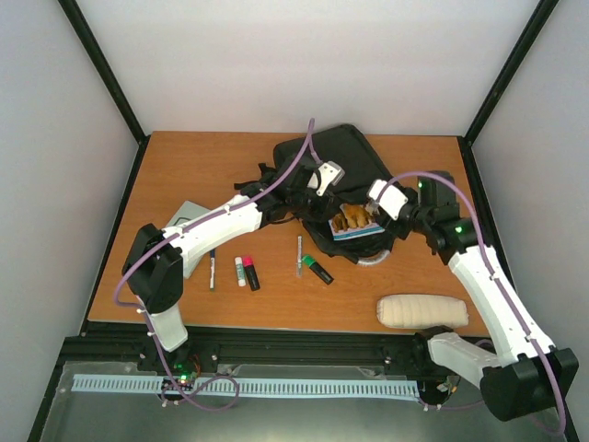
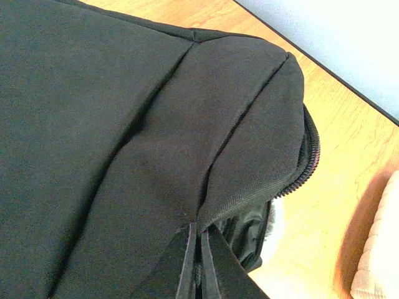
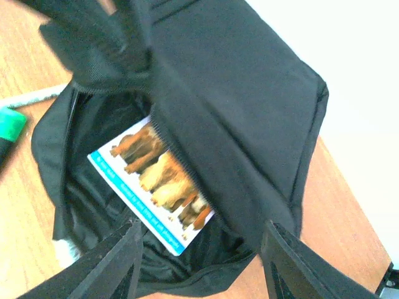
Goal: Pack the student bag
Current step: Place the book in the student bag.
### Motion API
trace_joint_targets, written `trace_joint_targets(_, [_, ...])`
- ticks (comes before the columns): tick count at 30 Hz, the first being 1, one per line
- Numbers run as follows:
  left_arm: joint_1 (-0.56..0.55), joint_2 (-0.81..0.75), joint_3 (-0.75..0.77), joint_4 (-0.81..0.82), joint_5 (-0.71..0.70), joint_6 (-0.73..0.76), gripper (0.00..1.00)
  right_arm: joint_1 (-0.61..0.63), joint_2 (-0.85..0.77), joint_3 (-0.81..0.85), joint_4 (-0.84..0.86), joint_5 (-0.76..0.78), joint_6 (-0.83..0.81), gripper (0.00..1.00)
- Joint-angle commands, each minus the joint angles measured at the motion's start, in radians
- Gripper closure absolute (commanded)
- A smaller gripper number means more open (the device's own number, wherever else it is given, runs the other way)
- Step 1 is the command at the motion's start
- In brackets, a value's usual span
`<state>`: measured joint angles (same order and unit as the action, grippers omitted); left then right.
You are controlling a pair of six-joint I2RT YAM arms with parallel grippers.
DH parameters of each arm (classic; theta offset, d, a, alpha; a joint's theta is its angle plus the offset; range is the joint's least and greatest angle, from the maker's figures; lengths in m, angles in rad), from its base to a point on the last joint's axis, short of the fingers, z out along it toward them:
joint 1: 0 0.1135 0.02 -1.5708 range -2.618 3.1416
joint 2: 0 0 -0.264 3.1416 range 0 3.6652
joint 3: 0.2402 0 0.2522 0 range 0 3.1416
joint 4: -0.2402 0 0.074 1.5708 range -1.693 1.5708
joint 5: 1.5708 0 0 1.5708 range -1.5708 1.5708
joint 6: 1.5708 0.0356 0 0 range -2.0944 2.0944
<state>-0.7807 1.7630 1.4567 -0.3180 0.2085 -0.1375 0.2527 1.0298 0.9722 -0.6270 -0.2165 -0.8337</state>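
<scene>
The student bag (image 1: 342, 157), a black fabric backpack, lies at the back middle of the table with its mouth facing forward. A book with dogs on its cover (image 1: 353, 221) sits half inside the mouth; it also shows in the right wrist view (image 3: 156, 180). My left gripper (image 2: 201, 249) is shut on the bag's upper flap (image 2: 237, 156) and holds it up. My right gripper (image 3: 202, 249) is open and empty, just above the bag's mouth (image 3: 106, 187) and the book.
On the table in front of the bag lie a green marker (image 1: 318, 269), a thin pen (image 1: 300, 254), a white glue stick (image 1: 240, 271), a pink-capped black marker (image 1: 250, 274) and a dark pen (image 1: 212, 269). A cream rolled pouch (image 1: 423, 310) lies front right. A grey notebook (image 1: 189, 214) lies left.
</scene>
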Motion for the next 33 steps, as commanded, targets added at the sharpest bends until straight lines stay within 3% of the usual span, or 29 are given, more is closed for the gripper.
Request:
trace_joint_targets(1, [0.001,-0.049,0.0,0.01,0.061,0.029,0.99,-0.041,0.087,0.102,-0.105,-0.065,0.002,0.47])
trace_joint_targets(6, [0.001,-0.057,-0.025,0.007,0.04,0.019,0.99,-0.046,0.159,0.131,-0.171,-0.177,-0.047,0.5])
trace_joint_targets(9, [0.001,-0.058,-0.025,0.007,0.015,0.014,0.99,-0.036,0.112,0.026,-0.156,-0.216,-0.137,0.6])
trace_joint_targets(13, [0.003,-0.05,0.004,-0.007,-0.011,0.0,0.99,0.002,0.051,-0.167,-0.055,-0.102,-0.29,0.69])
trace_joint_targets(17, [0.003,-0.043,0.06,-0.043,-0.014,-0.004,0.99,0.025,0.099,-0.266,0.06,0.027,-0.345,0.73])
trace_joint_targets(23, [0.003,-0.061,0.103,-0.057,-0.059,-0.001,0.99,0.032,0.235,-0.268,0.235,0.098,-0.347,0.79])
trace_joint_targets(33, [0.003,-0.057,0.16,-0.091,-0.058,0.008,0.99,0.066,0.444,-0.221,0.45,0.201,-0.366,0.78])
